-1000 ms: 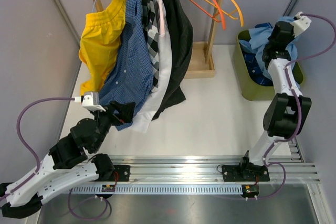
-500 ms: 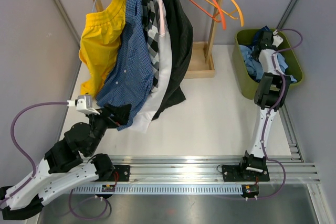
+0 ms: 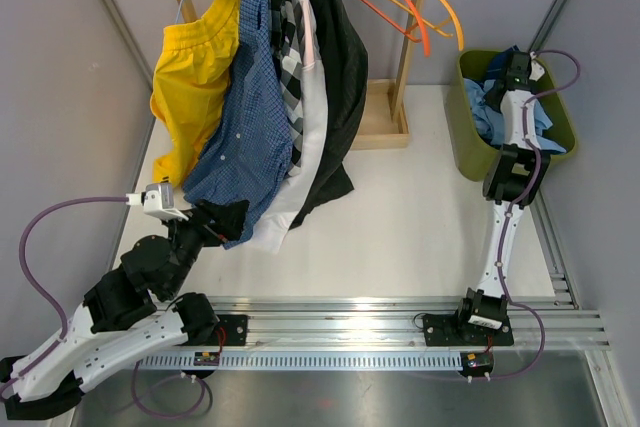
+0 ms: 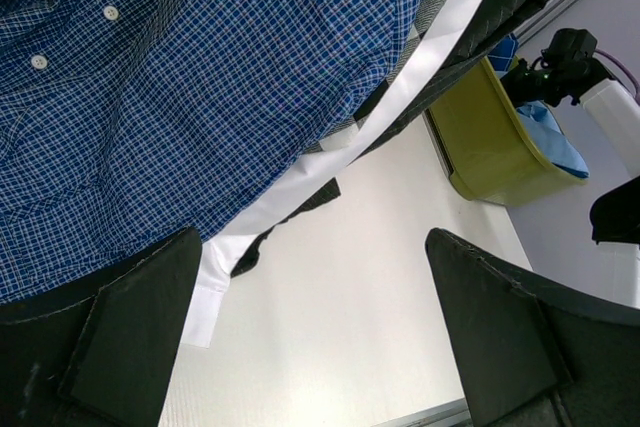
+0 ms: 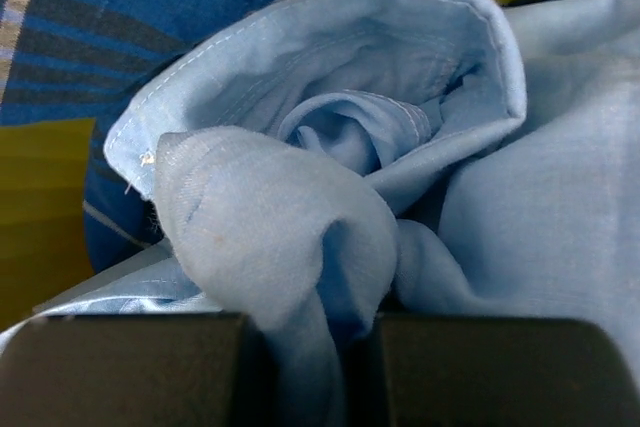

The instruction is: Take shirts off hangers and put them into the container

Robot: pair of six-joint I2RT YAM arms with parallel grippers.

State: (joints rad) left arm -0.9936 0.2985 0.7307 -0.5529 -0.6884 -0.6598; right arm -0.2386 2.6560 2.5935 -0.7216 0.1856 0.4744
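Yellow (image 3: pixel 190 87), dark blue check (image 3: pixel 245 122), white (image 3: pixel 310 117) and black (image 3: pixel 342 87) shirts hang on the rack, with bare orange hangers (image 3: pixel 415 2) beside them. My left gripper (image 3: pixel 232 219) stands open just under the dark blue check shirt's (image 4: pixel 200 97) hem. The white shirt's hem and bare table show between its fingers (image 4: pixel 130 337). The olive-green container (image 3: pixel 468 142) sits at the far right. My right gripper (image 3: pixel 515 69) reaches down into it, shut on a fold of the light blue shirt (image 5: pixel 400 147), which bunches up over its fingers (image 5: pixel 500 367).
The wooden rack's base (image 3: pixel 380 127) stands on the table between the shirts and the container. A darker blue striped garment (image 5: pixel 100 17) lies in the container under the light blue shirt. Grey walls close in both sides, and a metal rail (image 3: pixel 350 332) runs along the near edge.
My right arm has stretched forward and lowered the light blue shirt into the container. The left gripper has shifted slightly back and stays open.
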